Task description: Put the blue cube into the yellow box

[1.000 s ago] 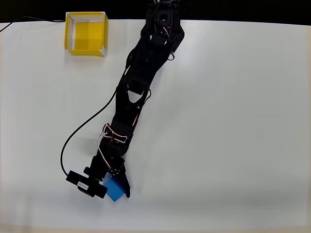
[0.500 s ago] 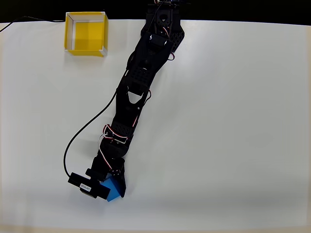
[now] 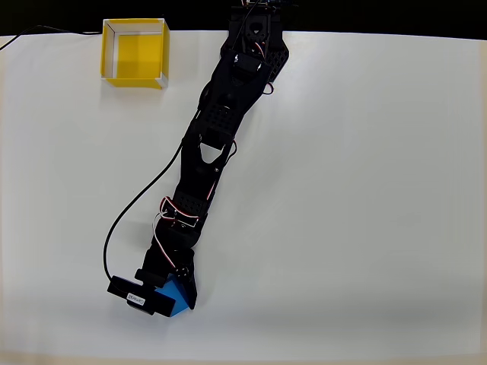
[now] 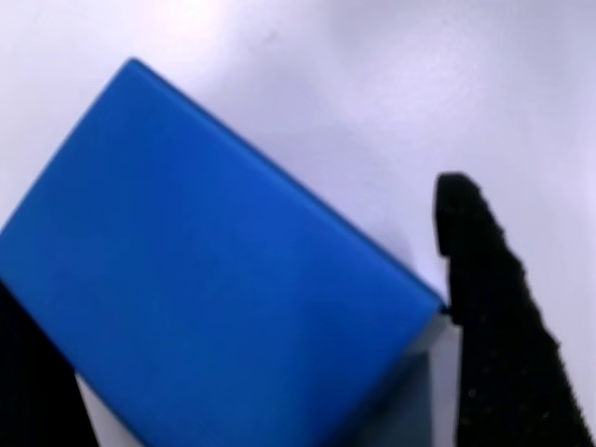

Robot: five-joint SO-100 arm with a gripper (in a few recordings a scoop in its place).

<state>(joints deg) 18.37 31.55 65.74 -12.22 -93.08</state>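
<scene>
I've got the white tabletop (image 3: 365,198) under me, and my black arm (image 3: 221,137) reaches from the far edge down toward the near-left part of it. A black cable (image 3: 125,220) loops off beside the arm. The box (image 3: 135,52) sits at the far-left corner, open side up, well apart from the tool. Down near the near edge, the tool (image 3: 176,293) is closed around the cube (image 3: 174,297), the blue showing between the dark fingers. In the wrist view the cube (image 4: 205,279) sits turned at an angle, one finger (image 4: 494,345) touching its right corner, the other dark at the lower left.
</scene>
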